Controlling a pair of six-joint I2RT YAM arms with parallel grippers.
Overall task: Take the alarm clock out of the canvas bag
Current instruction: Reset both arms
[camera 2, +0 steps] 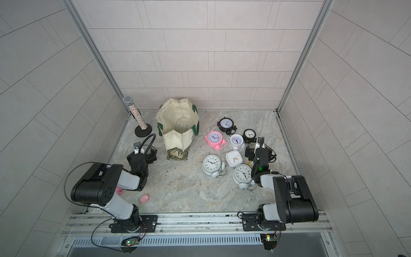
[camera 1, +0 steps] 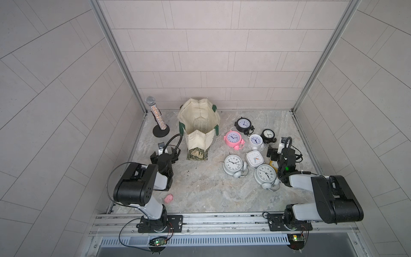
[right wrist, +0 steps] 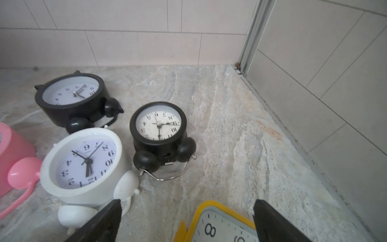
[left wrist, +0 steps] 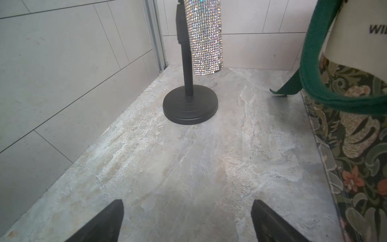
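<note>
The bag [camera 1: 198,142] is stood upright at the rear left of the table [camera 1: 200,191], with its mouth spread open and turned upward. Its cream lining is seen from above in both top views, and its leaf-patterned base panel is faced toward the arms.

The left gripper [left wrist: 187,204] is held low over bare table just left of the bag, with its jaws spread wide and nothing between them. It is aimed at the round base of the mic stand [left wrist: 190,105], on which a glittering mic [camera 1: 155,113] is carried near the rear left corner.

Eight clocks are laid on the table to the right of the bag, all outside it. A pink clock [camera 1: 232,139] is placed nearest the bag, and a large black clock [camera 1: 243,124] farthest back. A white clock [right wrist: 83,163] and a small black clock [right wrist: 159,125] are set side by side. A square clock [camera 1: 254,158] and two grey clocks [camera 1: 232,165] [camera 1: 265,175] are laid nearer the front.

The right gripper [right wrist: 187,201] is also opened wide and holds nothing. It is hung just above a yellow clock [right wrist: 222,224], whose corner is seen between the fingers; whether it is touched cannot be told.

A pink scrap [camera 1: 168,198] is left by the left arm
</note>
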